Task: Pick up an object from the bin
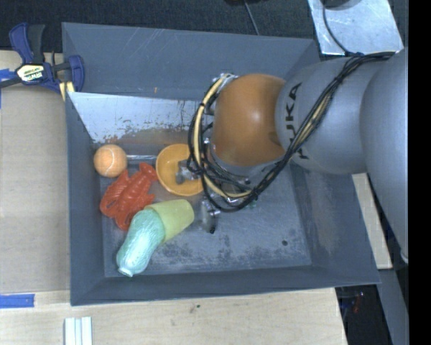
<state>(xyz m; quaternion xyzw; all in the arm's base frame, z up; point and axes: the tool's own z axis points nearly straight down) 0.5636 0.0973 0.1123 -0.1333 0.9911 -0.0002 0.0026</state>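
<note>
A ball [110,159] and red toy [129,192] lay at the bin's [273,243] left. The green corn [152,230], probably light and squashy, best pinched across its middle, lay just beside the gripper [210,218], whose spread could not be told.

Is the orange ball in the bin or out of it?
In. The orange ball lies on the bin floor, beside the red knobbly toy.

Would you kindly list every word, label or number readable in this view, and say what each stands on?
"KUKA": black lettering on the grey arm, partly crossed by its cables.
Nothing inside the bin bears readable text.
</note>
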